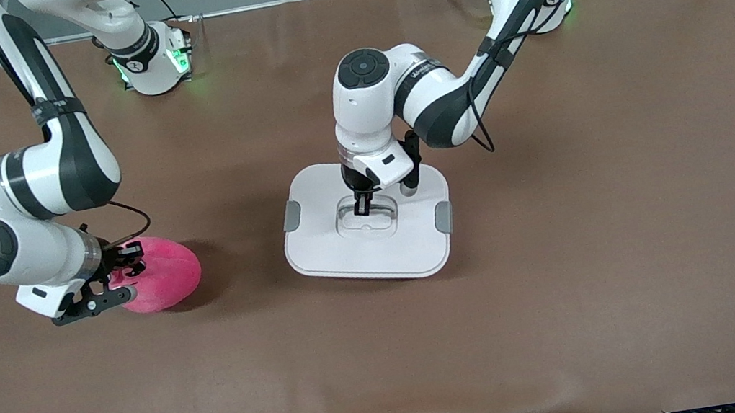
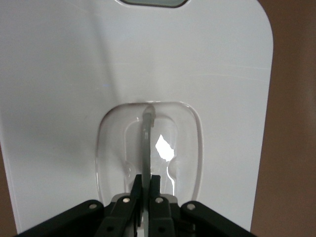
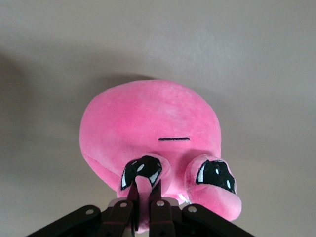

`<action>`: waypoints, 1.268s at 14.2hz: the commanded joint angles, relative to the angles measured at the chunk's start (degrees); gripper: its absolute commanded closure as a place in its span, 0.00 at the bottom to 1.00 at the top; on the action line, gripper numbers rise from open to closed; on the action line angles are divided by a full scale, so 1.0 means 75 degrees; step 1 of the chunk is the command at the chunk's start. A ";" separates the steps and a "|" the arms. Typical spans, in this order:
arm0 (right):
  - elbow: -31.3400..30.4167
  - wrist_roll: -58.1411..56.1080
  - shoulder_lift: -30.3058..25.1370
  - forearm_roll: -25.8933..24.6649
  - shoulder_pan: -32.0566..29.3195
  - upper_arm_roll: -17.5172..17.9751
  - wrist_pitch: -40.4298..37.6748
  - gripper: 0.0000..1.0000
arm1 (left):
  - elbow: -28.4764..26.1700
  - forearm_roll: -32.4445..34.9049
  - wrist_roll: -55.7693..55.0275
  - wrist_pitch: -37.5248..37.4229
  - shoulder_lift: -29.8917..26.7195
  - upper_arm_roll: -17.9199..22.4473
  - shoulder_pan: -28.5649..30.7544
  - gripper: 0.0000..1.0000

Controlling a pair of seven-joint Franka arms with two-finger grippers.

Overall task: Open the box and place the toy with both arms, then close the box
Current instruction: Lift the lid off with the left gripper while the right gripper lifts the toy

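A: So, where do we stand with the box (image 1: 367,221)?

B: It sits mid-bench with its white lid (image 2: 148,64) on. Our left end effector (image 1: 362,207) is down in the clear recessed handle (image 2: 148,148), fingers pinched together on the thin upright rib in the middle of it.

A: And the toy (image 1: 159,272)?

B: In the air above the bench at the right arm's end, well apart from the box. Our right end effector (image 1: 109,283) is at the toy's side, and the right wrist view shows its fingers (image 3: 132,207) clenched on a fold of plush just under one dark eye.

A: How do we expect each to handle?

B: We judge the lid stiff and smooth, probably light, but the rib is narrow and slick plastic, so the pinch could slip if the grey side clips (image 1: 442,216) grip hard. The handle is the only sensible hold on the lid.

A: The plush?

B: Soft and light, we think. It will sag and swing from a pinch of fabric at its edge, so a small fold may pull free. A deeper bite into the body would carry it more surely.
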 commanded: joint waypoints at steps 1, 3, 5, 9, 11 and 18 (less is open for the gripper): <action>0.0516 -0.0515 -0.0021 -0.0084 0.0071 -0.0026 -0.0479 1.00 | 0.0132 0.0122 -0.0171 0.0026 0.0005 0.0028 -0.0046 1.00; 0.0669 -0.0819 -0.0021 -0.0119 0.0246 -0.0026 -0.0621 1.00 | 0.0132 0.0110 -0.0172 0.0014 -0.0053 0.0028 -0.0011 1.00; 0.0740 -0.1066 -0.0032 -0.0178 0.0434 -0.0037 -0.0703 1.00 | 0.0144 0.0110 -0.0183 0.0003 -0.0124 0.0028 0.0013 1.00; 0.0764 -0.2379 -0.0056 -0.0155 0.0656 -0.0014 -0.1251 1.00 | 0.0365 0.0110 -0.0334 -0.0196 -0.0311 0.0028 0.0048 1.00; 0.0811 -0.2414 -0.0137 -0.0190 0.0948 -0.0014 -0.1348 1.00 | 0.0716 -0.0029 -0.0371 -0.0838 -0.0358 0.0028 0.0095 1.00; 0.1150 -0.3585 -0.0465 -0.0517 0.2131 -0.0002 -0.1383 1.00 | 0.0882 -0.1281 0.2226 -0.1603 -0.1634 -0.0065 0.1686 1.00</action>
